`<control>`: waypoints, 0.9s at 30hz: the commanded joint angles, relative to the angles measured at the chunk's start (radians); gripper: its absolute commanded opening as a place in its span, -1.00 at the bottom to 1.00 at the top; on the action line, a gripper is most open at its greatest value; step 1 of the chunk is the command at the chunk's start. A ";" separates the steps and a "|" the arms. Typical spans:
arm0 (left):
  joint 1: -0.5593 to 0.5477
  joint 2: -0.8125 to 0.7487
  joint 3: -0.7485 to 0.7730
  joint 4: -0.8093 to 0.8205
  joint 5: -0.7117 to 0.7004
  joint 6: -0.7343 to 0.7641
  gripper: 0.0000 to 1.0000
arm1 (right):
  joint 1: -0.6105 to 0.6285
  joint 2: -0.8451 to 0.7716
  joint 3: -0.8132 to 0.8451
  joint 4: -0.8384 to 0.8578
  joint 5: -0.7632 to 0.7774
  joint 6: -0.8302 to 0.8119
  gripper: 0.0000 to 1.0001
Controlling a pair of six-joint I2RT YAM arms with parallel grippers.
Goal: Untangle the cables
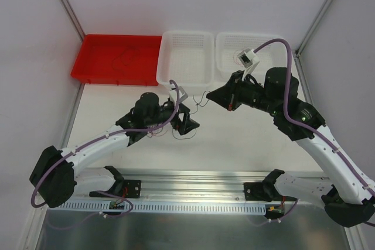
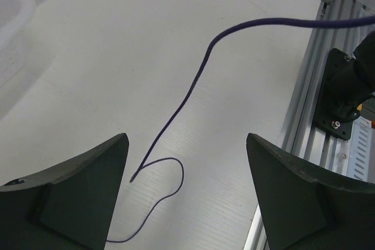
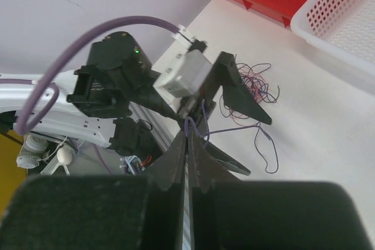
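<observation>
A purple cable point(image 2: 174, 108) hangs above the white table between my left gripper's point(image 2: 186, 139) open jaws, touching neither finger, and rises off to the upper right. My right gripper point(image 3: 188, 126) is shut on that purple cable point(image 3: 234, 128), which loops over its tips. A small tangle of red, black and purple cables point(image 3: 252, 83) lies on the table beside the left gripper point(image 3: 237, 95). From above, the left gripper point(image 1: 183, 122) hovers over the tangle and the right gripper point(image 1: 219, 95) sits just to its right, a thin strand point(image 1: 201, 99) between them.
A red tray point(image 1: 94, 57) holding a thin dark wire stands at the back left. Two white baskets point(image 1: 167, 65) point(image 1: 225, 57) stand beside it. An aluminium rail point(image 1: 193, 182) with both arm bases runs along the near edge.
</observation>
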 commanded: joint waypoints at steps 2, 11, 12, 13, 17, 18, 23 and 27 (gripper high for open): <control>-0.026 0.071 0.058 0.098 0.030 0.051 0.62 | 0.008 -0.007 0.014 0.078 -0.046 0.017 -0.99; -0.035 0.126 0.078 0.127 -0.016 0.017 -1.00 | 0.010 -0.066 -0.031 0.026 0.009 -0.032 -0.99; -0.035 0.118 0.075 0.124 -0.022 0.014 -1.00 | 0.008 -0.076 -0.038 0.004 0.032 -0.043 -0.99; -0.035 0.111 0.075 0.115 -0.033 0.011 -1.00 | 0.007 -0.099 -0.047 -0.008 0.054 -0.061 -0.99; -0.035 0.069 0.085 0.066 -0.074 -0.007 -1.00 | 0.005 -0.150 -0.103 -0.079 0.210 -0.095 -0.93; -0.034 0.065 0.104 0.043 -0.106 -0.009 -1.00 | 0.004 -0.164 -0.112 -0.111 0.238 -0.100 -0.87; -0.034 0.057 0.219 -0.158 -0.234 -0.038 -1.00 | 0.004 -0.245 -0.189 -0.198 0.401 -0.134 0.17; -0.032 0.058 0.340 -0.238 -0.308 -0.062 -1.00 | 0.005 -0.309 -0.241 -0.290 0.467 -0.161 0.61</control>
